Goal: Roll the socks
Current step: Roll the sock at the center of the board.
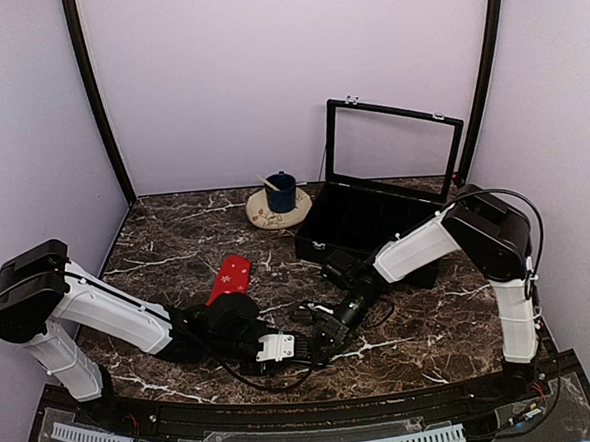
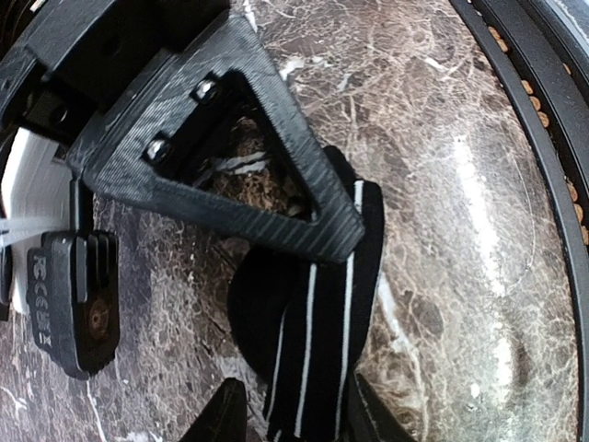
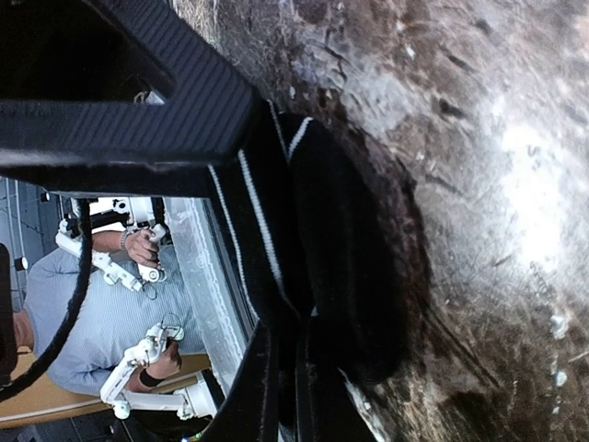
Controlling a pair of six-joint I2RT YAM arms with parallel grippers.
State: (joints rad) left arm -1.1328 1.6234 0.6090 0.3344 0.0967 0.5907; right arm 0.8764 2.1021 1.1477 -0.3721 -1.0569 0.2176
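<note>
The black sock with thin white stripes lies bunched on the marble table near its front edge. My left gripper straddles one end of it. Its jaws are open, with a sliver of table showing between one finger and the fabric. My right gripper is shut on the other end of the black sock, its fingers pinching the cloth. In the top view both grippers meet at the front centre, left gripper against right gripper, partly hiding the black sock. The red sock lies flat behind the left arm, untouched.
A black case with its glass lid raised stands at the back right. A blue mug sits on a patterned saucer at the back centre. The table's front rail runs close in front of the grippers.
</note>
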